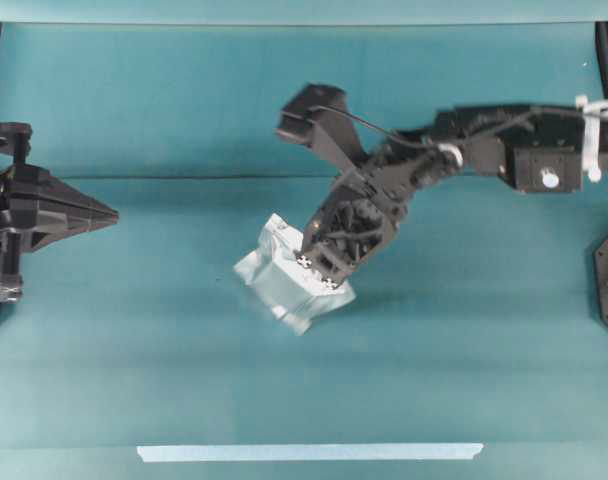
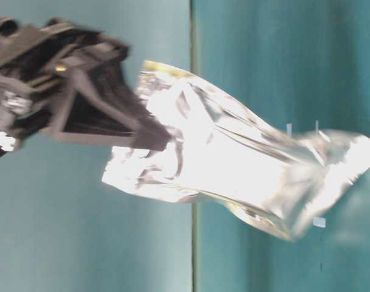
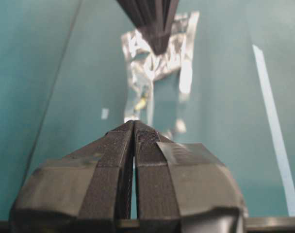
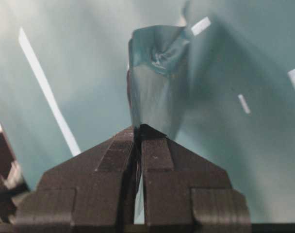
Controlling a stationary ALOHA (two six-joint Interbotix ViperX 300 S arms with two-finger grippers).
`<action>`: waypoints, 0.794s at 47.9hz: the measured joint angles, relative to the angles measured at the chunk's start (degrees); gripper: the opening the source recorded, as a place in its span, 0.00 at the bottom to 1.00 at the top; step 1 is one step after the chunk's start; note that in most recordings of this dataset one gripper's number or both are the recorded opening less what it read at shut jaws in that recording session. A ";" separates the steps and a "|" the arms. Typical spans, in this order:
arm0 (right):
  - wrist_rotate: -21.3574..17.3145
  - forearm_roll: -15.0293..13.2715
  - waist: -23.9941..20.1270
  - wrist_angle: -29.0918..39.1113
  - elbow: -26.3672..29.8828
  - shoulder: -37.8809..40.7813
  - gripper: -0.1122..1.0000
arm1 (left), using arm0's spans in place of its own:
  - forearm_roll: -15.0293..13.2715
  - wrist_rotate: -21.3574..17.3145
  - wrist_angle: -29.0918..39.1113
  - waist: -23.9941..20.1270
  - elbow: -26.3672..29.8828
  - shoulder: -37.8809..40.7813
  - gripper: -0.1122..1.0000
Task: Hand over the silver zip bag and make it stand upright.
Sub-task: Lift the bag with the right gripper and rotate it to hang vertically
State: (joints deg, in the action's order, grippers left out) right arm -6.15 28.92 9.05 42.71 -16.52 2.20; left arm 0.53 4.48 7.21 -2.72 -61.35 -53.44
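Observation:
The silver zip bag (image 1: 282,274) is a crinkled foil pouch near the middle of the table. My right gripper (image 1: 315,269) is shut on one edge of it. In the right wrist view the bag (image 4: 155,82) hangs out past the closed tips (image 4: 139,128). In the table-level view the bag (image 2: 233,170) is tilted and lifted, with the right gripper's fingers (image 2: 112,125) clamped on its left end. My left gripper (image 1: 112,213) is shut and empty at the far left, well apart from the bag. The left wrist view shows its closed tips (image 3: 133,124) and the bag (image 3: 157,58) far ahead.
A thin pale-blue tape strip (image 1: 309,452) lies along the table's front edge; it also shows in the left wrist view (image 3: 273,126) and the right wrist view (image 4: 48,92). Dark frame posts stand at the overhead view's left and right edges.

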 measured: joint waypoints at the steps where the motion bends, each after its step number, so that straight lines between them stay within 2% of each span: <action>1: 0.18 -0.62 0.00 0.88 0.70 0.18 0.12 | -0.09 0.00 0.00 0.00 0.09 0.00 0.10; 8: 2.46 -5.71 0.00 8.70 5.89 2.20 0.13 | 0.00 0.00 0.00 0.00 0.00 0.09 0.09; 15: 6.15 -8.35 0.00 13.54 8.96 3.60 0.13 | 0.00 0.00 -0.09 0.09 0.00 0.09 0.10; 38: 16.44 -9.23 0.00 18.81 13.27 5.54 0.13 | 0.00 0.09 0.00 0.00 0.00 0.09 0.10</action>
State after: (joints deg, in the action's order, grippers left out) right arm 10.28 19.69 9.05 61.52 -3.25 7.73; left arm 0.53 4.57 7.21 -2.72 -61.35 -53.35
